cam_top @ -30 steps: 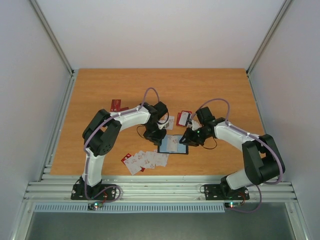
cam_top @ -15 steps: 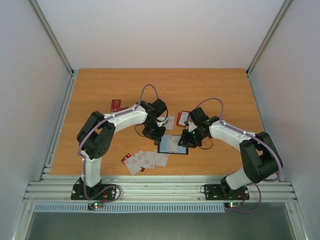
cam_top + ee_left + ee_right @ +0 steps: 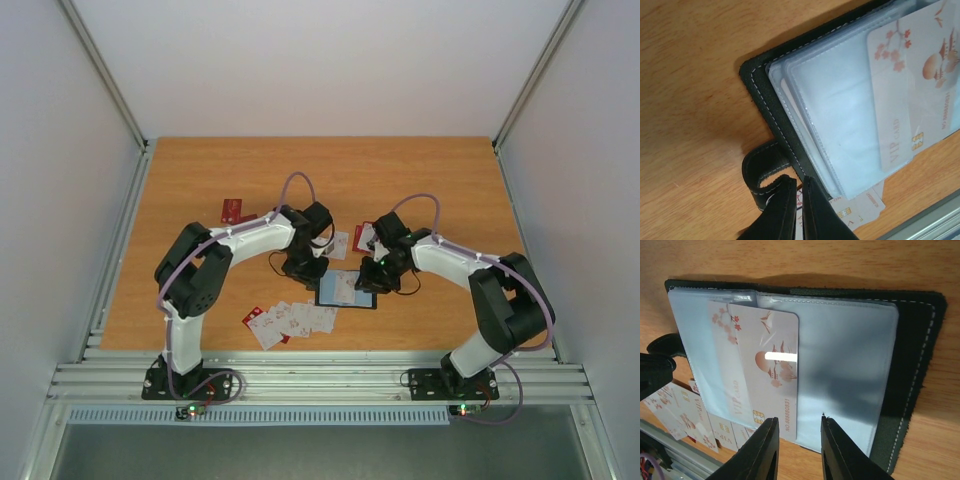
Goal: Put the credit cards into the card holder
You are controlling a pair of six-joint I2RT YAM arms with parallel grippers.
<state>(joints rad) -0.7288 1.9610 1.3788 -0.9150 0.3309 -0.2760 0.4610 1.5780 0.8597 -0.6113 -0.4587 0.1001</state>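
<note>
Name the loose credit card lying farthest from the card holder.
The red card at the far left; all the others lie closer to the card holder.

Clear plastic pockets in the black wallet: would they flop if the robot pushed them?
Probably floppy: the thin clear plastic pockets lie fanned and rippled in the black stitched wallet. Likely slippery too, since they shine. The white blossom card inside should stiffen one.
</note>
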